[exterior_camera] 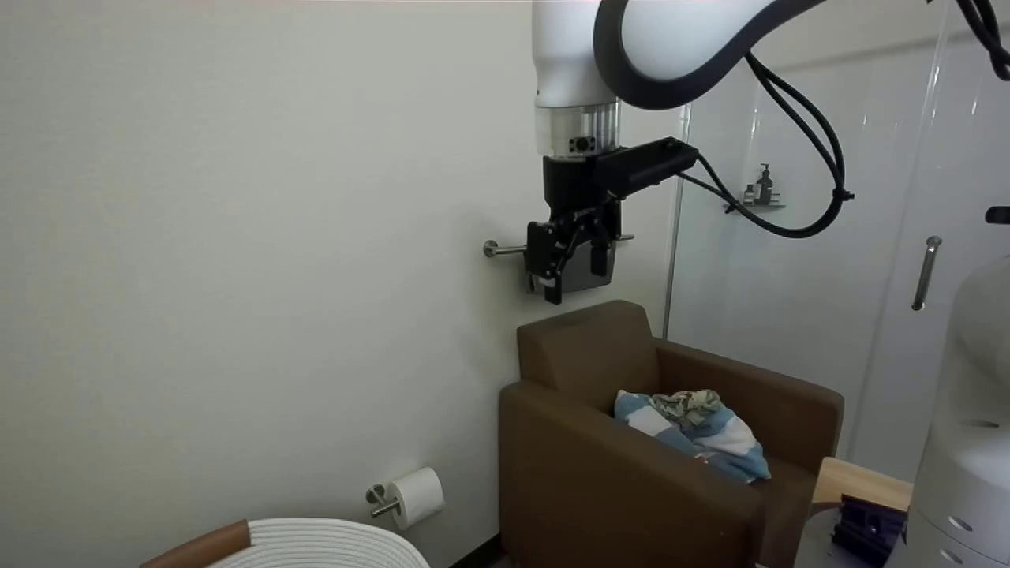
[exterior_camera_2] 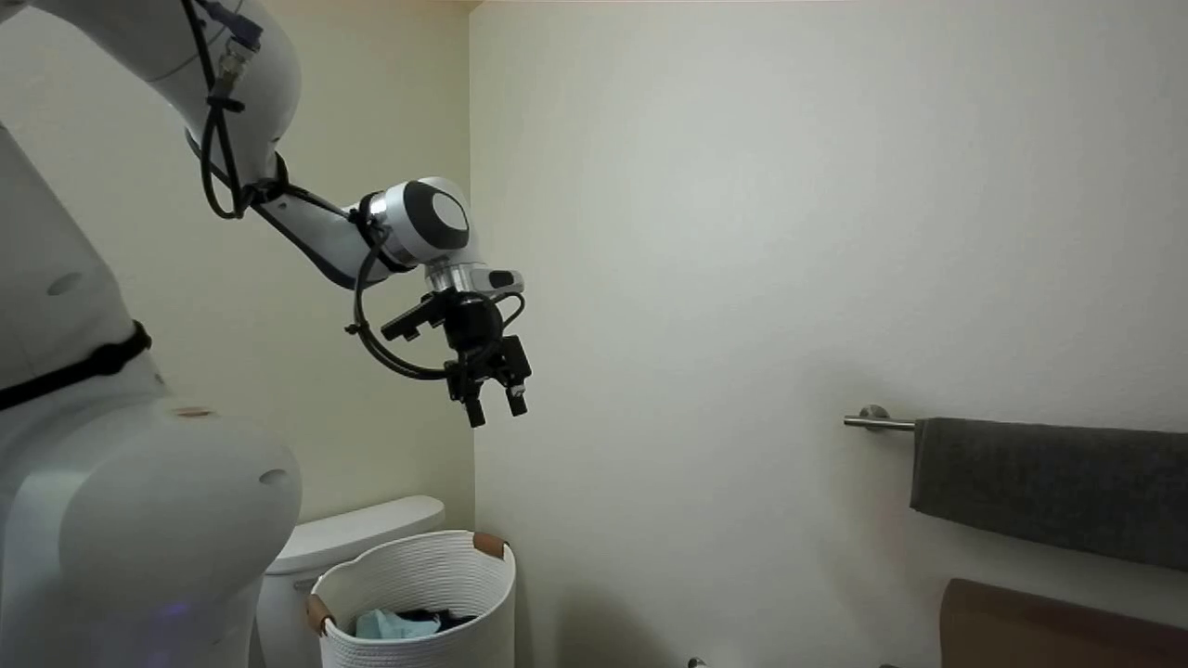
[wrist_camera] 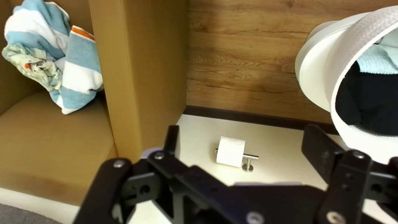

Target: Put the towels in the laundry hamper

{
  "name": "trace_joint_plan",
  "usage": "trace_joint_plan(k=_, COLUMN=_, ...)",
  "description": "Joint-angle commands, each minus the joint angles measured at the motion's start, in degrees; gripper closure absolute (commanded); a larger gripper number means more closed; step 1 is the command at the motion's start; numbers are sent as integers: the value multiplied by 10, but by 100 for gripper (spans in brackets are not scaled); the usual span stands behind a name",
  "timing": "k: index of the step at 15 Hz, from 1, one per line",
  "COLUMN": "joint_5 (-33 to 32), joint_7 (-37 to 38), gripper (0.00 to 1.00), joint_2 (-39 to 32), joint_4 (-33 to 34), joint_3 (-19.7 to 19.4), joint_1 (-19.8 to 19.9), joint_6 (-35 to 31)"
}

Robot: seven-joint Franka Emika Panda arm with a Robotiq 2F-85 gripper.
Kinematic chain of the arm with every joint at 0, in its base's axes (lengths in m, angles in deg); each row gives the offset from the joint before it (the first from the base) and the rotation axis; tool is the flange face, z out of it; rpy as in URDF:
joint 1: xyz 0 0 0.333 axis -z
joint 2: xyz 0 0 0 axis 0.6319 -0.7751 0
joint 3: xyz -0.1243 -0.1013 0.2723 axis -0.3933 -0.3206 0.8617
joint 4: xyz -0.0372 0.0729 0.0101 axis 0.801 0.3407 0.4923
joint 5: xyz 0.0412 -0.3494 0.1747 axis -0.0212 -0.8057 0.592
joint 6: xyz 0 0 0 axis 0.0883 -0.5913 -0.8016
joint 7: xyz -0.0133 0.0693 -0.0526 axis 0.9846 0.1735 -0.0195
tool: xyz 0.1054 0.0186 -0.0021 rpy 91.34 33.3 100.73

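As the arm (exterior_camera: 678, 35) hangs from the upper right of an exterior view, its wrist points down, probably so that a grasp can come straight from overhead. The chair (exterior_camera: 623, 489), at lower right of that frame, seems to serve as the pick-up spot. Low and left of centre in an exterior view stands the hamper (exterior_camera_2: 432, 571), its mouth facing up to receive a drop; pale blue cloth (exterior_camera_2: 394, 624) and black cloth (wrist_camera: 376, 102) lie inside. The striped towel (wrist_camera: 82, 70) sits bunched on the chair's seat, upper left in the wrist view, where the armrests likely hold the heap together. Draped over its rail (exterior_camera_2: 882, 424), at right in an exterior view, the grey towel (exterior_camera_2: 1049, 487) looks put there to dry; whether it belongs to the load cannot be told. On the striped folds rests the small towel (wrist_camera: 32, 67), which, being uppermost, may be the easier first grab. The gripper (exterior_camera_2: 497, 413), near the centre of an exterior view, has its fingers (wrist_camera: 317, 152) spread wide around nothing, as suits loose cloth. Between them in the wrist view, the paper roll (wrist_camera: 230, 151) is merely background, well apart from them.
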Motion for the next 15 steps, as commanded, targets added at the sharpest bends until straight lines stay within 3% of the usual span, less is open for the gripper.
trace_joint_plan(k=1, joint_5=-8, joint_7=7, gripper=0, joint_2=-3, joint_4=1, joint_3=-14, joint_1=-16, joint_6=2)
trace_joint_plan(k=5, joint_5=-8, joint_7=7, gripper=0, joint_2=-3, joint_4=1, joint_3=-14, joint_1=-16, joint_6=2)
trace_joint_plan(k=8, joint_5=-25, joint_7=-9, gripper=0, joint_2=4, joint_4=-16, joint_3=-37, joint_1=-6, joint_6=2)
trace_joint_plan(k=15, joint_5=-81, joint_7=-75, gripper=0, joint_2=28, joint_4=-85, joint_3=-144, joint_1=30, joint_6=-86)
